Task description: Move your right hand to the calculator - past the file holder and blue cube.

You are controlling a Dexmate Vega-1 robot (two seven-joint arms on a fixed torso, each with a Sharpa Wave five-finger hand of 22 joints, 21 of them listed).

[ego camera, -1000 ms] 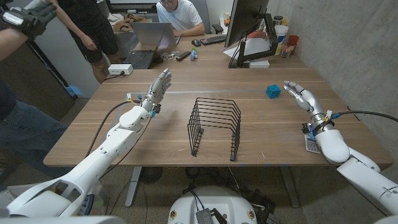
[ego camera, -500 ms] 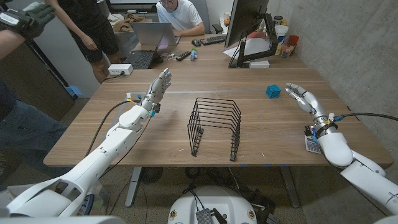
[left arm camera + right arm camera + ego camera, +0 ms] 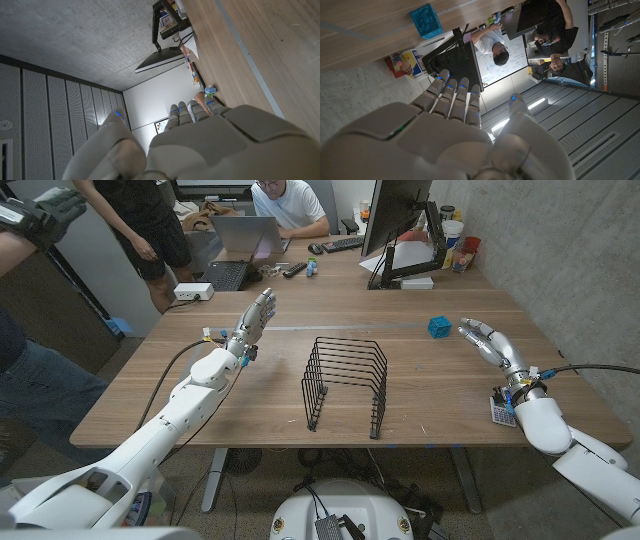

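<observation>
Meanwhile the right hand (image 3: pixel 484 338) has drifted slightly back toward the robot and outward over the last second, easing away from the blue cube (image 3: pixel 439 327), which sits just beside its fingertips on the far side. It holds nothing, fingers extended and slightly apart. The calculator (image 3: pixel 501 411) lies nearer the robot than the cube, tucked against the right wrist and partly hidden by it. That retreat suits the task in my judgement, since the target is behind the hand, not ahead. The file holder (image 3: pixel 346 384) stands well apart from the cube, toward the table's middle. The left hand (image 3: pixel 257 318) is raised to the left of the file holder, fingers straight, empty. No brand, label or writing on the calculator or cube is legible
</observation>
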